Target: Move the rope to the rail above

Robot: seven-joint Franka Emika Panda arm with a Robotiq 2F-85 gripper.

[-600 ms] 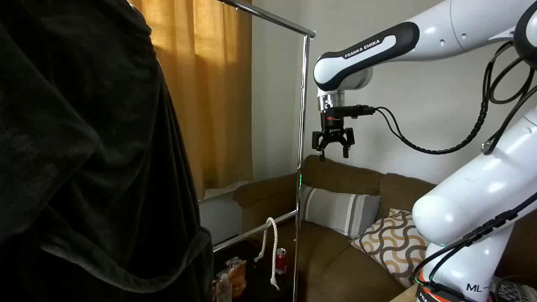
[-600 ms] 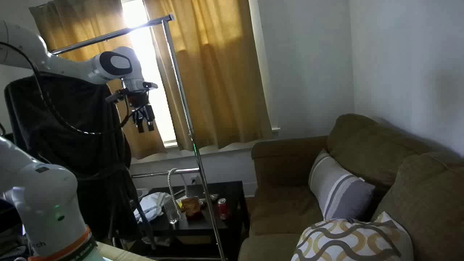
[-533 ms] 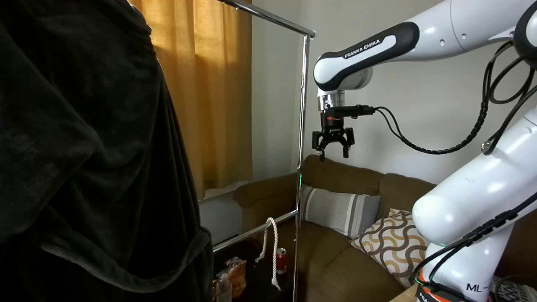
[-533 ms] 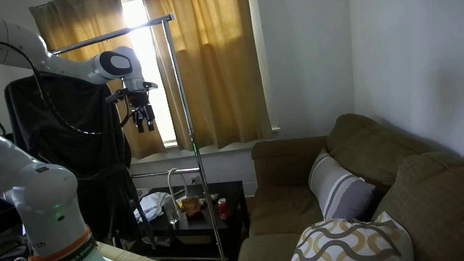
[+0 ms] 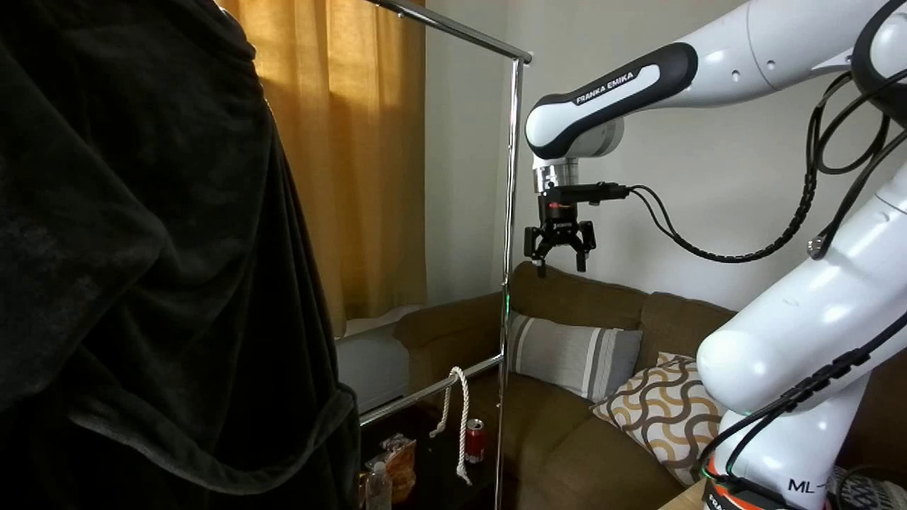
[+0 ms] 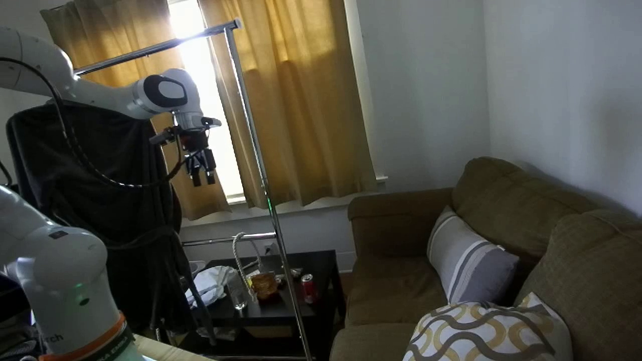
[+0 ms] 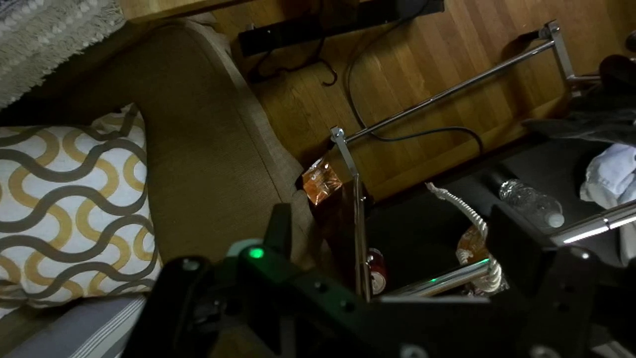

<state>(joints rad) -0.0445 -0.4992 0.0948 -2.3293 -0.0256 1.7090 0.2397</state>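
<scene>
The white rope point(image 5: 464, 418) hangs looped over the rack's lower crossbar, both ends dangling; it also shows in an exterior view point(image 6: 235, 255) and in the wrist view point(image 7: 469, 210). The rail point(image 5: 460, 30) is the silver top bar of the rack, bare near its end; it also shows in an exterior view point(image 6: 150, 49) and is out of the wrist view. My gripper point(image 5: 561, 266) points down, open and empty, below rail height and well above the rope; it also shows in an exterior view point(image 6: 203, 180). In the wrist view its right finger hides part of the rope.
The rack's vertical pole point(image 5: 510, 177) stands close beside the gripper in the picture. A dark cloth point(image 5: 177, 248) hangs by the rack. A low black table point(image 6: 321, 265) holds a red can point(image 6: 308, 289), a bottle point(image 6: 237, 293) and a bag. A brown sofa point(image 6: 396, 250) stands beside it.
The arm and gripper have moved slightly down, a little left in an exterior view and a little right in another. The rope's hanging ends have swayed slightly. The gripper stays open.
</scene>
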